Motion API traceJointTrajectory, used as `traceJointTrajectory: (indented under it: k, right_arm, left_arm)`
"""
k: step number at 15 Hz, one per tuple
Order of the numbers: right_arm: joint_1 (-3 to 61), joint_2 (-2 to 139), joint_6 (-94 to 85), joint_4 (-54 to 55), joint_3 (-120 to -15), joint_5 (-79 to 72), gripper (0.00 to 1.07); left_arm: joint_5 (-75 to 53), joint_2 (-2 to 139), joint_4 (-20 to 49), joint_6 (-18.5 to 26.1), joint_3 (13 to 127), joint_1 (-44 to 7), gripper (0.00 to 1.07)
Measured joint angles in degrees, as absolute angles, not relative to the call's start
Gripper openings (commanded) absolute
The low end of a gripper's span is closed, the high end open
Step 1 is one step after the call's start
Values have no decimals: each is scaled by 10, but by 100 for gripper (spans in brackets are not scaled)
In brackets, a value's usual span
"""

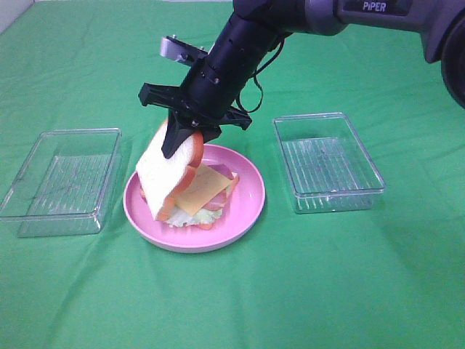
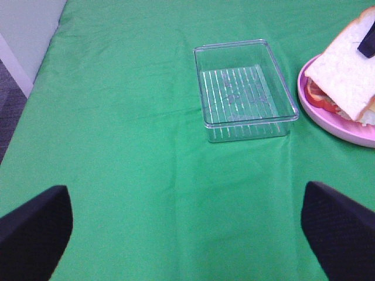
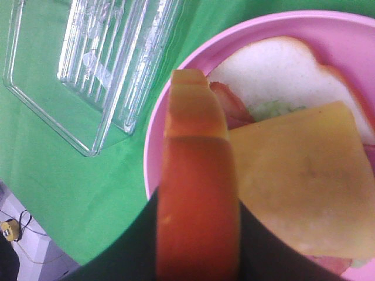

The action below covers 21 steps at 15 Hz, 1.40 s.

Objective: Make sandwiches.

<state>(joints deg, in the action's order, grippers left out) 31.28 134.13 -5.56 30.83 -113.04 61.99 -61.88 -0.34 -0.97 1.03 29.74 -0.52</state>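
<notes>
Exterior high view shows the right gripper (image 1: pixel 182 139) pinching a white bread slice (image 1: pixel 168 178) by its crust, holding it tilted over the sandwich (image 1: pixel 205 195) of yellow cheese, bacon and lettuce on the pink plate (image 1: pixel 247 207). Clear plastic trays (image 1: pixel 62 178) sit on either side on the green cloth (image 1: pixel 290 291). Left gripper (image 2: pixel 187 234) hovers well apart, fingers (image 2: pixel 340 225) spread wide.

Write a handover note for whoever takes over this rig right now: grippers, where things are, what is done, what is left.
Right gripper: shut on the top bread slice, held tilted over the plate.
Left gripper: open, holding nothing, over the cloth near the left tray.
Done: bread, lettuce, bacon and cheese stacked on the plate.
Left: lay the slice flat on the stack, release.
</notes>
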Motion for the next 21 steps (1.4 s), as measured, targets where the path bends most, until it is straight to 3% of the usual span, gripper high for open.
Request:
traceJointTrajectory:
  k: [2, 7, 8, 15, 21]
  right_arm:
    - [313, 1341, -50, 298, -1130, 620, 25]
    - [313, 1341, -41, 268, -1130, 622, 73]
    - [313, 1341, -41, 255, -1130, 622, 77]
    - [313, 1341, -44, 116, -1235, 694, 77]
    - [313, 1267, -10, 0, -1245, 696, 80]
  left_arm:
    - [-619, -3, -10, 10, 297, -5, 100]
    - [-619, -3, -10, 10, 297, -5, 100]
    - [-619, -3, -10, 10, 297, -5, 100]
    - [-619, -3, -10, 10, 297, -5, 100]
    - [-619, -3, -10, 10, 297, -5, 100]
